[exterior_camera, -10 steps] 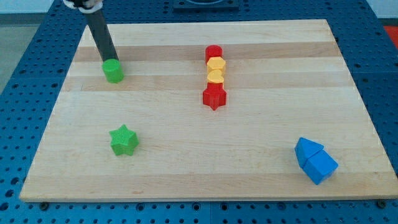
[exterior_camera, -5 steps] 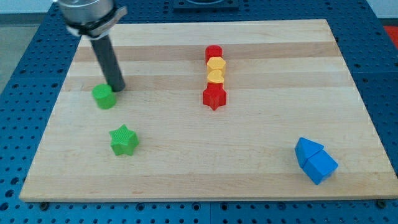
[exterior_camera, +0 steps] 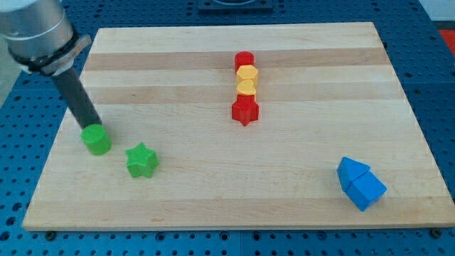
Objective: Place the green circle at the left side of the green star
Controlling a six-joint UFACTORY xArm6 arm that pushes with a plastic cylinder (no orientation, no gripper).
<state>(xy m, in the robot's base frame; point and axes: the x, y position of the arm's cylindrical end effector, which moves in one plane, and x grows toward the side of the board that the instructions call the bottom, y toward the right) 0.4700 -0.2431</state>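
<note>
eight blocks on the wooden board (exterior_camera: 298,64), no containers in the scene, nothing sits inside anything. green circle (exterior_camera: 96,139) is near the left edge, just left of the green star (exterior_camera: 142,161) and a bit farther back; the two are close but a thin strip of wood shows between them. the dark rod comes down from the arm at upper left and my tip (exterior_camera: 92,126) is at the far edge of the green circle, touching or almost touching it, exact contact hard to tell. no fingers on this rig, just the rod, so nothing spread or pinching.

center of the board toward the far side: a tight column of four, red cylinder (exterior_camera: 244,61) farthest, then yellow hexagon (exterior_camera: 247,74), a second yellow block (exterior_camera: 246,87), shape unclear, then red star (exterior_camera: 245,110) nearest, each touching the next. near right corner: two blue blocks pressed together, blue triangle-like block (exterior_camera: 351,173) and blue cube (exterior_camera: 369,190). blue perforated table (exterior_camera: 441,92) surrounds the board.
</note>
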